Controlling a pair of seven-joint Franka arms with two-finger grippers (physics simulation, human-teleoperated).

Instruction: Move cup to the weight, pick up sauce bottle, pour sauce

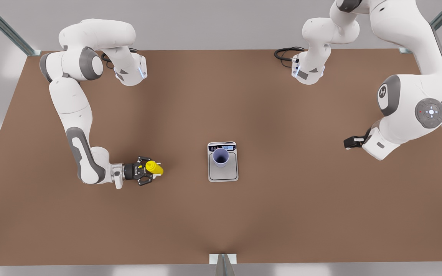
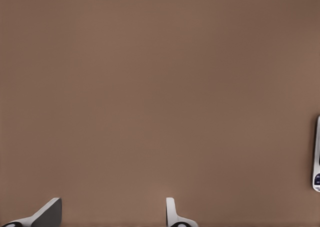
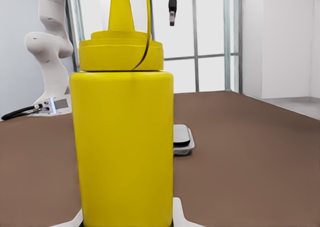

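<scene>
The cup (image 1: 221,156) stood upright on the weight (image 1: 223,171), toward the end with the dark display strip, near the middle of the brown tabletop (image 1: 282,214). The weight's plate lay bare on the side of the cup away from the display.

Well apart from it, toward the front view's left, the right gripper (image 1: 152,172) reached in sideways, low over the tabletop, with its jaws pinching the sauce bottle (image 1: 154,167). In the right wrist view the sauce bottle (image 3: 122,152) stood upright and close before the camera, its stepped cap and pointed nozzle rising above the yellow body, and the pale tips of the jaws showed at either side of its base. Past the bottle in that view, a corner of the weight (image 3: 183,140) lay flat on the tabletop.

The left gripper (image 1: 349,142) hung on the front view's right, raised above the tabletop and well apart from the weight, waiting. In the left wrist view its fingertips (image 2: 171,213) stood spread with bare tabletop between them, and the weight's edge (image 2: 316,157) showed to one side.
</scene>
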